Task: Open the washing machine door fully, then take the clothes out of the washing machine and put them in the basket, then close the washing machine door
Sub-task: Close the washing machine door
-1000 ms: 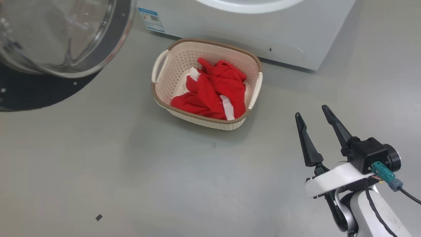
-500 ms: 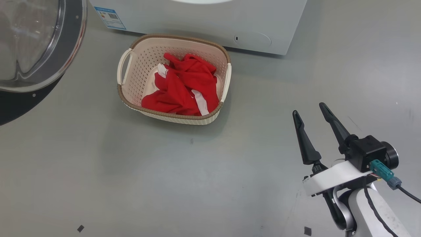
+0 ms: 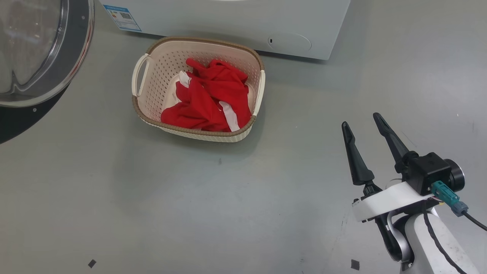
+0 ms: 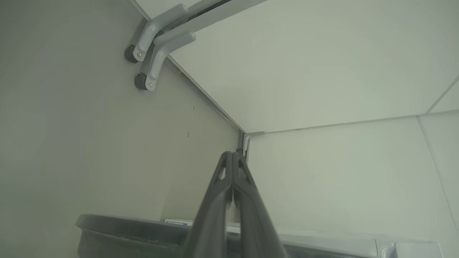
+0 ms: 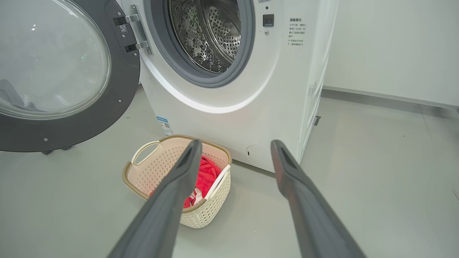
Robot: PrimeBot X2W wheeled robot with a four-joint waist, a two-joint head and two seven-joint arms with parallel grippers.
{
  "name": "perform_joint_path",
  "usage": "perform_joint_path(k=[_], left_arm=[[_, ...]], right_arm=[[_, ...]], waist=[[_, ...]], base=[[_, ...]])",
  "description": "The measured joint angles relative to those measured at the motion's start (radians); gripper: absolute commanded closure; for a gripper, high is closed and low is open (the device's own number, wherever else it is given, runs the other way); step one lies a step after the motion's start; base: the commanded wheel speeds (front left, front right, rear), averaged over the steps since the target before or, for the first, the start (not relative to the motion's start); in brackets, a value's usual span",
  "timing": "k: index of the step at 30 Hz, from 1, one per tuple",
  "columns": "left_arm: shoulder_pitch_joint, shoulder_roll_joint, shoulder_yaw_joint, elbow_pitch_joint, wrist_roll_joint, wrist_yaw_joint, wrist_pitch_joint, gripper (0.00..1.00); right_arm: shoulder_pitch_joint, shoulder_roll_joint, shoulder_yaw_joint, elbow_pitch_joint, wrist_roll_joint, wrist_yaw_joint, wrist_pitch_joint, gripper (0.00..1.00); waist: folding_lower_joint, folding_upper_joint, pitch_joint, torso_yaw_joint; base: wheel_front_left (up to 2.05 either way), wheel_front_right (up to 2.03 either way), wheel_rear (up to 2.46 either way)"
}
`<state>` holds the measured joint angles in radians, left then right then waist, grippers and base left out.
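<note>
Clothes (image 3: 207,97) lie in the basket (image 3: 205,39) in front of the machine (image 3: 228,15). Its door (image 5: 57,71) is wide open, so shutting it comes next. Right end effector (image 3: 360,119) is spread, left end effector (image 4: 232,154) pressed together

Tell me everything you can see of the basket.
The basket is a small cream rectangular tub with rounded corners, plastic by its look, its sides perforated all over. A brown woven-look band runs round the rim, and a cream loop handle sits on each of two opposite sides. It stands upright on the grey floor, close in front of the washing machine; whether they touch I cannot tell. Crumpled red clothes with white panels lie inside.
</note>
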<state>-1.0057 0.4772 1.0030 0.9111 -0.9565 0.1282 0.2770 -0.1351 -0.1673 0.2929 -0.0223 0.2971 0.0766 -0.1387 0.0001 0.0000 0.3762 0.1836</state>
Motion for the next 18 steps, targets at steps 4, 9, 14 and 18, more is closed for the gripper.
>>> perform_joint_path(k=[4,9,14,18], left_arm=[[-0.058,-0.011,0.06,0.075,-0.022,0.0,0.014,1.0],[-0.081,-0.008,0.041,0.126,-0.006,0.0,0.044,1.0],[-0.094,0.011,0.006,0.155,0.012,0.0,0.083,1.0],[-0.105,0.021,-0.003,0.18,0.036,0.0,0.095,1.0]], right_arm=[[-0.001,-0.002,0.001,0.001,-0.001,0.0,0.0,0.0],[-0.001,-0.002,0.001,0.003,-0.001,0.0,0.0,0.0],[-0.001,-0.002,0.002,0.006,-0.001,0.0,-0.003,0.0],[-0.001,-0.002,0.002,0.008,-0.001,0.0,-0.008,0.0]], waist=[[0.0,0.0,0.0,0.002],[-0.0001,0.0,-0.003,0.004],[-0.0001,0.0,-0.007,0.004],[-0.0001,0.0,-0.01,0.006]], base=[[0.0,0.0,0.0],[0.0,0.0,0.0],[0.0,0.0,0.0],[0.0,0.0,0.0]])
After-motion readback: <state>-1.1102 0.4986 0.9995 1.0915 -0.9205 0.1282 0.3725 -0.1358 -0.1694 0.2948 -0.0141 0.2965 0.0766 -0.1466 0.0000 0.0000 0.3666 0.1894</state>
